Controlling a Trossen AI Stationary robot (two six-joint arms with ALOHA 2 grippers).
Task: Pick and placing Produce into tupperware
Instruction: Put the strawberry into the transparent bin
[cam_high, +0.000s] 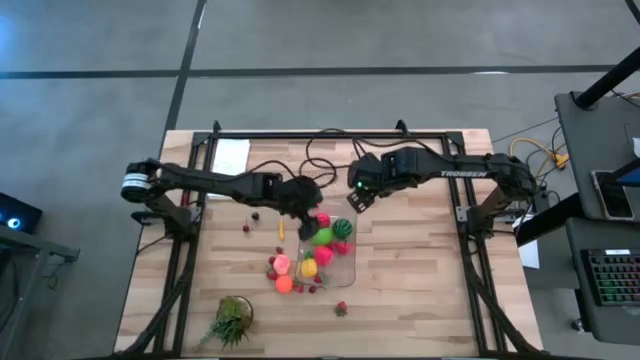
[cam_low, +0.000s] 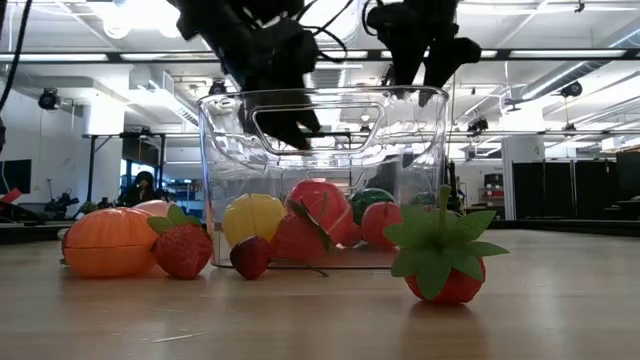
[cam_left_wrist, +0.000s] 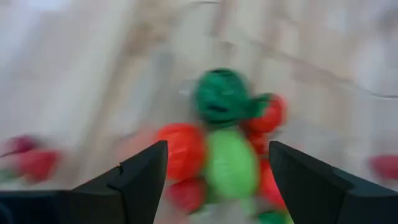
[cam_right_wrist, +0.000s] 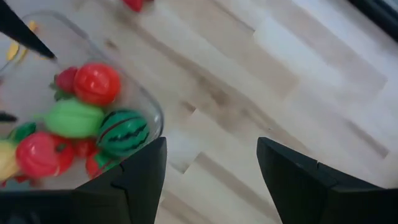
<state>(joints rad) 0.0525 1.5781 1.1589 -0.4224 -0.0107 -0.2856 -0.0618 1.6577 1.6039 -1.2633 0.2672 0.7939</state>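
Observation:
The clear tupperware (cam_high: 330, 262) stands mid-table with several produce pieces in it, among them a green piece (cam_left_wrist: 230, 162), a red tomato (cam_right_wrist: 96, 83) and a striped melon (cam_right_wrist: 124, 132). My left gripper (cam_left_wrist: 217, 149) hangs open over the container's far end (cam_high: 310, 212), nothing between its fingers. My right gripper (cam_right_wrist: 211, 146) is open and bare too, above the table just past the container's far right corner (cam_high: 358, 198). Loose produce lies on the wood beside the container: an orange piece (cam_low: 108, 242) and two strawberries (cam_low: 183, 250), (cam_low: 445, 270).
A leafy green tuft (cam_high: 232, 320) sits near the front left. A white sheet (cam_high: 231, 156) lies at the far left. Small red bits (cam_high: 246, 228) and a yellow piece (cam_high: 281, 229) lie left of the container. Bare wood spreads to the right (cam_high: 420, 270).

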